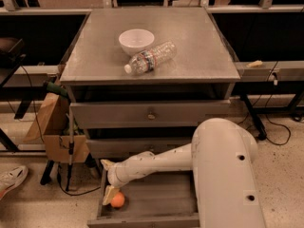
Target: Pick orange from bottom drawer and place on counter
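Speckled flooring surrounds a grey drawer cabinet, seen from above and in front in the single camera view. Its counter (pixel 199 46) carries a white bowl (pixel 136 41) and, just beside it, a plastic bottle (pixel 151 57) lying on its side. The two upper drawers are shut. The bottom drawer (pixel 161 198) is pulled out.

The orange (pixel 118 200) sits on the drawer floor in the front left corner, close to the left wall. The white arm (pixel 152 163) reaches down across the drawer from the right, and the gripper (pixel 111 194) hangs at that same corner, its pale tip touching or almost touching the fruit. The orange lies just right of and slightly in front of that tip. The gripper is spread, not closed on the fruit.

A round fruit offers no preferred axis, so the coming grasp probably depends only on centring the gripper over it, with the drawer wall crowding the left side.
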You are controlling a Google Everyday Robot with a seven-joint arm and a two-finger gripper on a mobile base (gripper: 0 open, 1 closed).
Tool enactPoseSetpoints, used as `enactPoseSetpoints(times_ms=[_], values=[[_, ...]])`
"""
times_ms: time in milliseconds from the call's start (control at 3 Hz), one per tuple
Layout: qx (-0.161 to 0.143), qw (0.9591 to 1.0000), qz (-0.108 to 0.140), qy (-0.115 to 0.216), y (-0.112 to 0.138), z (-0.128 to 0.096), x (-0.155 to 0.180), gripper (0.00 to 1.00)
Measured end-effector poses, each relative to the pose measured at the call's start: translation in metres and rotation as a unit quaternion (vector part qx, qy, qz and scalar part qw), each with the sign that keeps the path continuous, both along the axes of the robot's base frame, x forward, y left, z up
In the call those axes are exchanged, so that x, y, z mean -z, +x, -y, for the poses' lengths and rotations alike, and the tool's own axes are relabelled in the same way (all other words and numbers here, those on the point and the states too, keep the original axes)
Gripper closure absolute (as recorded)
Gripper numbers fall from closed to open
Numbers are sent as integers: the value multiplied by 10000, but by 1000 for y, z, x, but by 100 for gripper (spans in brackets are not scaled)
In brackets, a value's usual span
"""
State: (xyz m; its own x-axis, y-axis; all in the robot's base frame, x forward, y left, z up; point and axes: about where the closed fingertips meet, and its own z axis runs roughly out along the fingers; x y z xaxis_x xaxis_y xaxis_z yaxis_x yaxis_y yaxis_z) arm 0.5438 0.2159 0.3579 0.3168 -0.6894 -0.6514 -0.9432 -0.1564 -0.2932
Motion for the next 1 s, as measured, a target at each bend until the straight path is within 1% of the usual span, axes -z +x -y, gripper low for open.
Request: enactPoseSetpoints(times_ms=[333, 667, 1000], values=[[2, 10000, -5, 14, 1, 0, 2, 0], [26, 9998, -61, 190, 13, 0, 25, 0], [197, 9983, -226, 499, 31, 12, 64, 0]])
